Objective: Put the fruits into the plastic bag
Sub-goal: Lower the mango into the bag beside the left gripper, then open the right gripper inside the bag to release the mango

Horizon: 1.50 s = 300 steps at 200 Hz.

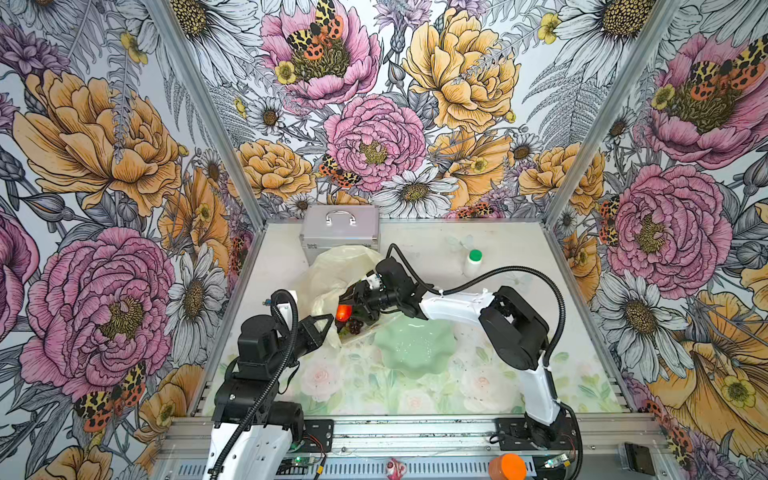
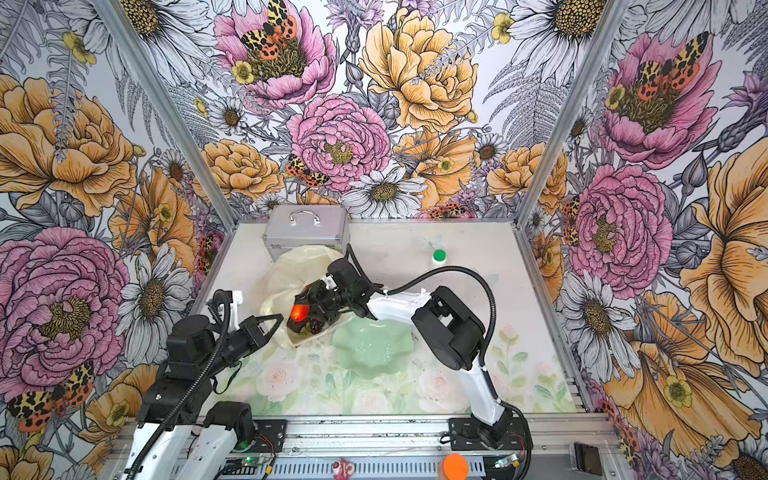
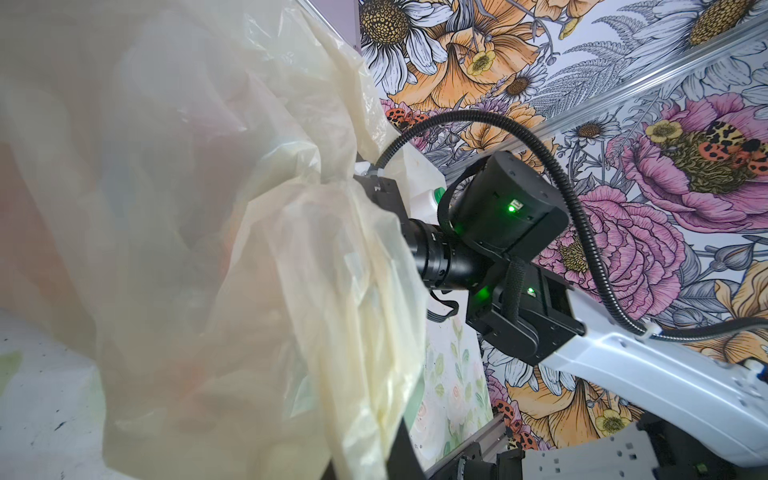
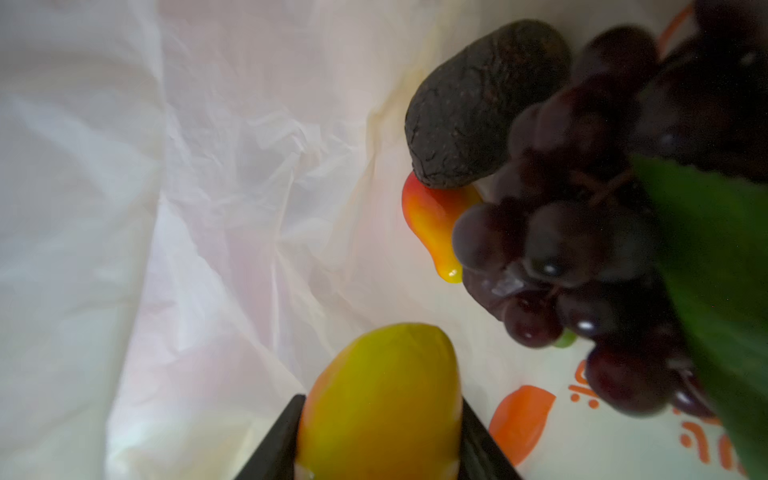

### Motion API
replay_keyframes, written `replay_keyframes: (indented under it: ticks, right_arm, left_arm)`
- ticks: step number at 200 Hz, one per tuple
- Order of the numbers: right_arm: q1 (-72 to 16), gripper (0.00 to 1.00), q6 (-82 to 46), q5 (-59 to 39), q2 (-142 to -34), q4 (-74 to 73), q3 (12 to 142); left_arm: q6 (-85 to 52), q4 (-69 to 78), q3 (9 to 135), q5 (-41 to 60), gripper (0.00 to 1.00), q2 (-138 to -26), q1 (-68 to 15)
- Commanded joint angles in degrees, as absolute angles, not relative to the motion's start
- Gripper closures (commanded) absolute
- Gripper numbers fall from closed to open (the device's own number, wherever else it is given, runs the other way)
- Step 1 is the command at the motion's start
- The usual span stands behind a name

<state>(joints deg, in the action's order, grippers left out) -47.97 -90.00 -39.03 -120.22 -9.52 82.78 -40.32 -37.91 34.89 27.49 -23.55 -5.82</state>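
In the right wrist view you see the gripped mango cut off by the frame edge, the second mango mostly hidden under the avocado and the blurred grape bunch, while the plastic bag veils its contents in the left wrist view.

Top views overhead, near-identical; left wrist beside plastic bag, right inside.

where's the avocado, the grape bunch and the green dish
avocado (image 4: pixel 486 104), right wrist view, middle of its dark skin
grape bunch (image 4: pixel 557 245), right wrist view, a central grape
green dish (image 1: pixel 415 345), in a top view, bare inside
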Motion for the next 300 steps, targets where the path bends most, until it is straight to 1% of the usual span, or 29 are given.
replay_keyframes:
  ticks: [1,42,48,58,76,97,118,134,172,248,276,300]
  right_arm:
    - [-46.9,0.71,-89.2,-36.3,-122.9,-9.9,88.8]
    - [-45.8,0.69,-89.1,-30.5,-124.4,-9.8,91.7]
    - [-44.0,0.68,-89.2,-29.3,-124.4,-10.0,91.8]
    - [-43.6,0.62,-89.3,-27.1,-124.3,-10.4,91.9]
    - [-42.9,0.48,-89.9,-24.1,-124.3,-11.1,92.2]
    - [-42.5,0.34,-90.7,-22.9,-124.6,-11.6,92.8]
    - [-42.1,0.25,-91.1,-22.8,-124.7,-11.9,92.9]
    - [-41.8,0.22,-91.1,-22.9,-124.6,-12.0,92.7]
    - [-41.4,0.18,-91.1,-22.9,-124.0,-12.8,91.7]
    - [-41.2,0.18,-91.1,-24.5,-123.2,-12.7,91.2]
    - [-41.2,0.18,-90.3,-27.7,-122.4,-10.6,91.4]
    - [-41.2,0.19,-87.2,-33.2,-121.3,-5.1,92.4]
  left_arm:
    - [-39.9,-37.5,34.6,26.7,1.0,-23.1,-5.4]
    - [-39.9,-37.5,34.5,26.5,1.0,-23.4,-5.4]
    - [-39.9,-37.4,34.6,26.5,1.0,-23.4,-5.3]
    - [-39.8,-37.5,34.5,26.5,1.0,-23.6,-5.3]
    - [-39.8,-37.4,34.6,26.7,1.0,-23.8,-5.1]
    - [-39.8,-37.4,34.5,26.7,1.0,-23.9,-4.8]
    - [-39.8,-37.4,34.5,26.7,1.0,-24.1,-4.7]
    - [-39.8,-37.4,34.6,26.9,1.0,-24.1,-4.7]
    - [-39.8,-37.4,34.5,26.8,1.0,-24.1,-4.5]
    - [-39.8,-37.4,34.6,26.8,1.0,-23.9,-4.6]
    - [-39.8,-37.4,34.6,26.9,1.0,-23.8,-4.6]
    - [-39.8,-37.4,34.6,27.0,1.0,-23.8,-4.6]
